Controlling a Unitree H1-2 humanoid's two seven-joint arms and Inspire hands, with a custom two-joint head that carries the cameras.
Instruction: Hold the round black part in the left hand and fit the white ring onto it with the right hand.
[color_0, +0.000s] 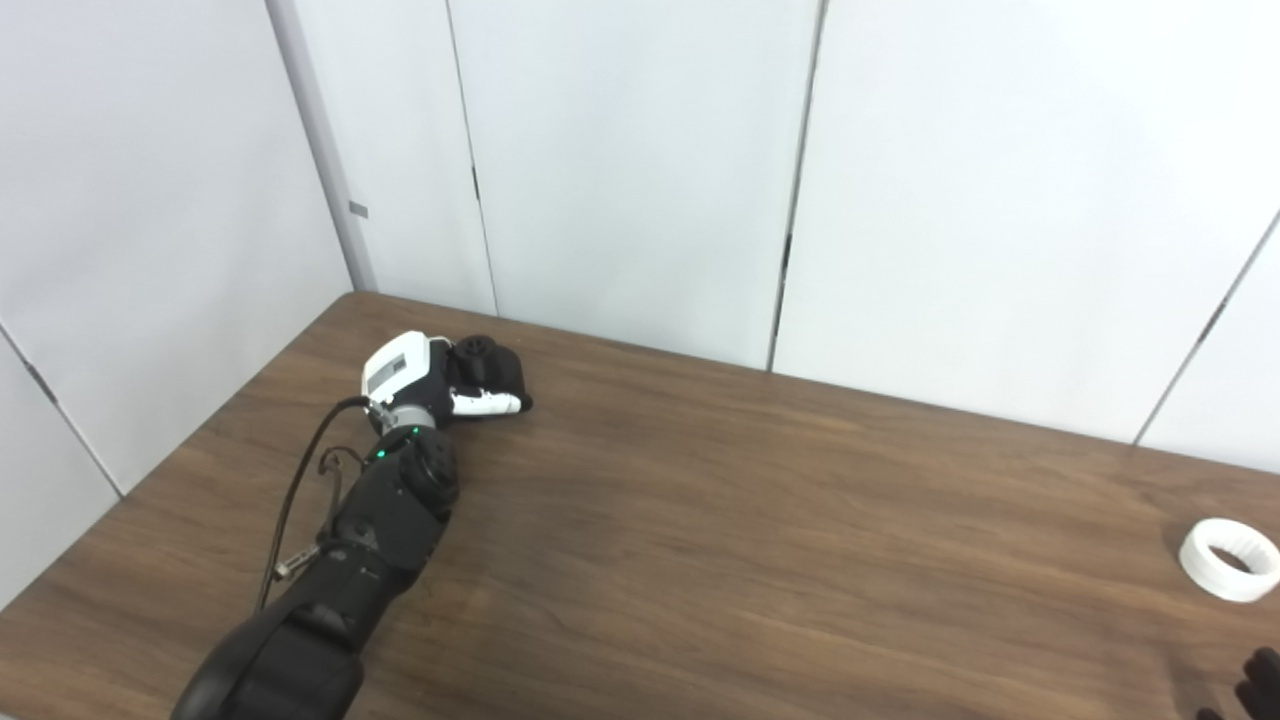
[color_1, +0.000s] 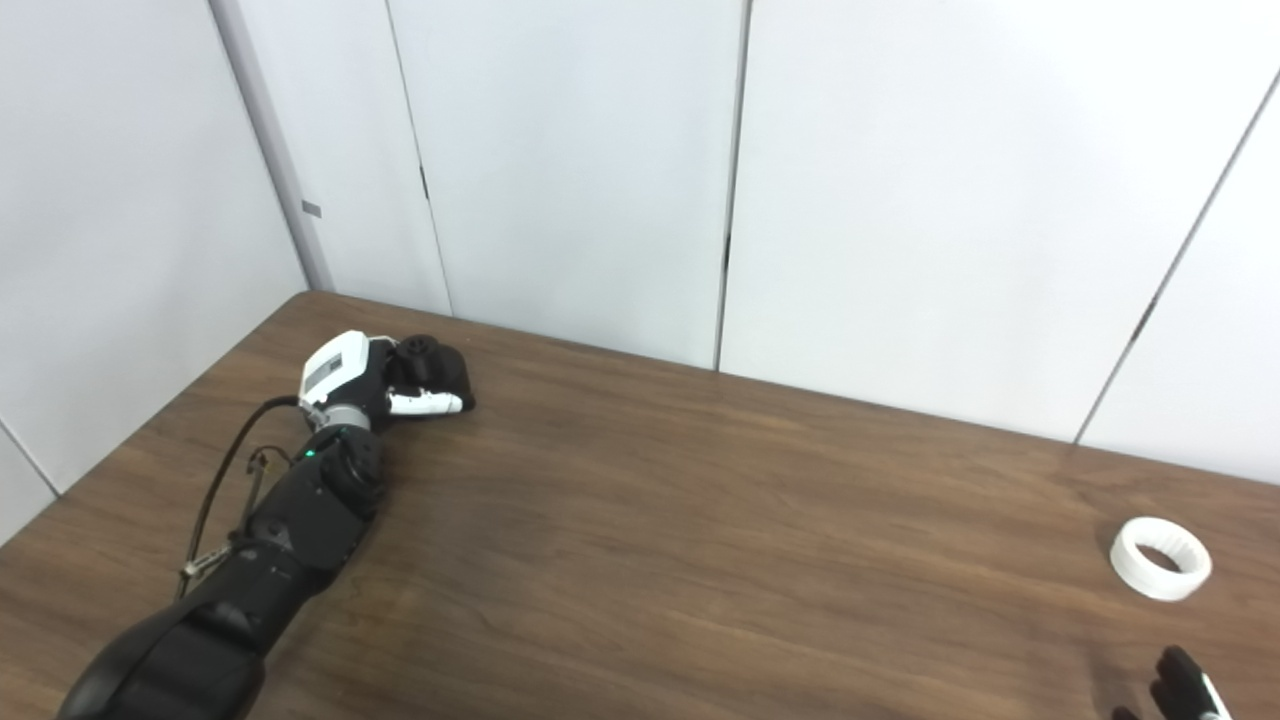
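The round black part (color_0: 492, 364) rests on the table at the far left, near the back wall. My left hand (color_0: 437, 381) is wrapped around it, the other finger hidden behind it and the white thumb (color_0: 487, 403) along its front. The white ring (color_0: 1229, 559) lies flat on the table at the far right, with nothing touching it. Only the fingertips of my right hand (color_1: 1183, 688) show at the bottom right corner, a little nearer than the ring, spread apart and holding nothing.
The brown wooden table (color_0: 760, 540) runs across the view, with white wall panels (color_0: 640, 170) right behind its far edge. My left forearm (color_0: 370, 520) and its black cable (color_0: 295, 490) lie along the table's left side.
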